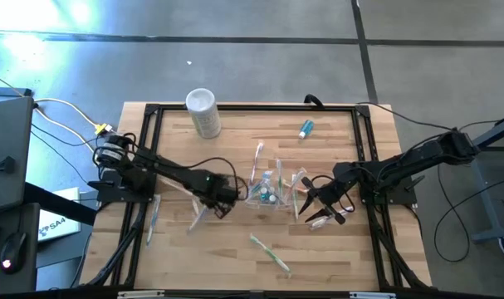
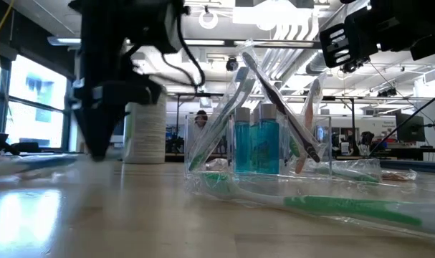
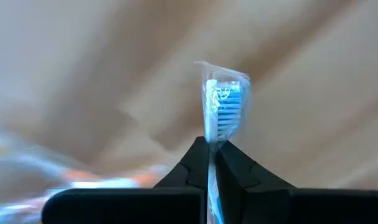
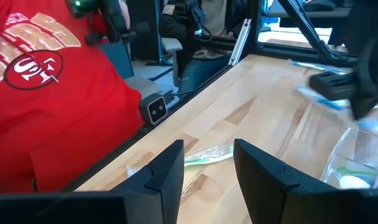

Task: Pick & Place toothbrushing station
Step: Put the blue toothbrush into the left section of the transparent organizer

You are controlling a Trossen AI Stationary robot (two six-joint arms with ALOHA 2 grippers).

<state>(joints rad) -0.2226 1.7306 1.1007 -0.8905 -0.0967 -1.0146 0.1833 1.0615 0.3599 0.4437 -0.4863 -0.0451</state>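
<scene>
While the clear cup is already holding several toothbrushes mid-tabletop, a green toothbrush is lying loose nearby. Wrist-on, the left claw is pinching a wrapped blue toothbrush. Opposite, the right claw is hanging open, empty.

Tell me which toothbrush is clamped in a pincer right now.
The wrapped blue-bristled toothbrush, pinched in the left pincer. The others lie loose on the table or lean in the clear cup.
</scene>
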